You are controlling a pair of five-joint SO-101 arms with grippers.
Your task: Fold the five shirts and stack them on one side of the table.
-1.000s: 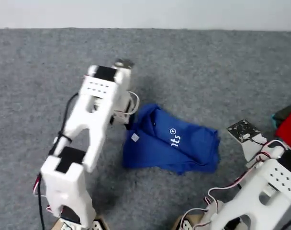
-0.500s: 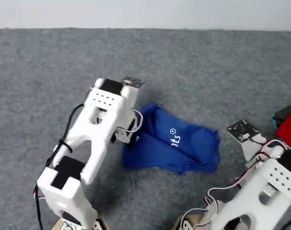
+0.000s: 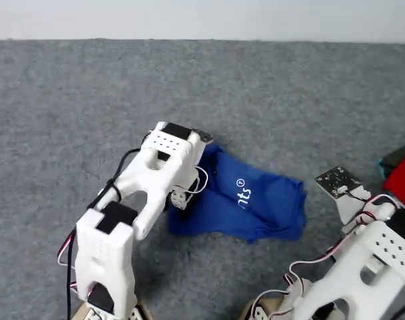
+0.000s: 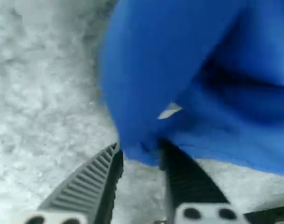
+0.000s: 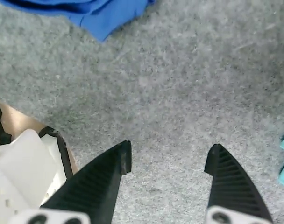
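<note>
1. A partly folded blue shirt (image 3: 256, 200) lies mid-desk (image 3: 69, 100), its long axis running from the left arm's side across toward the right arm.
2. The left pincer (image 4: 141, 161) sits at the shirt's left end, fingers narrowly spread with the hem between their tips. The cloth stretches away straight ahead of it.
3. The right pincer (image 5: 170, 163), spread wide, hangs over bare desk, well apart from the shirt's nearest corner.
4. The left arm is plainly nearer, so the next fold would likely start from its end, along that axis.
</note>
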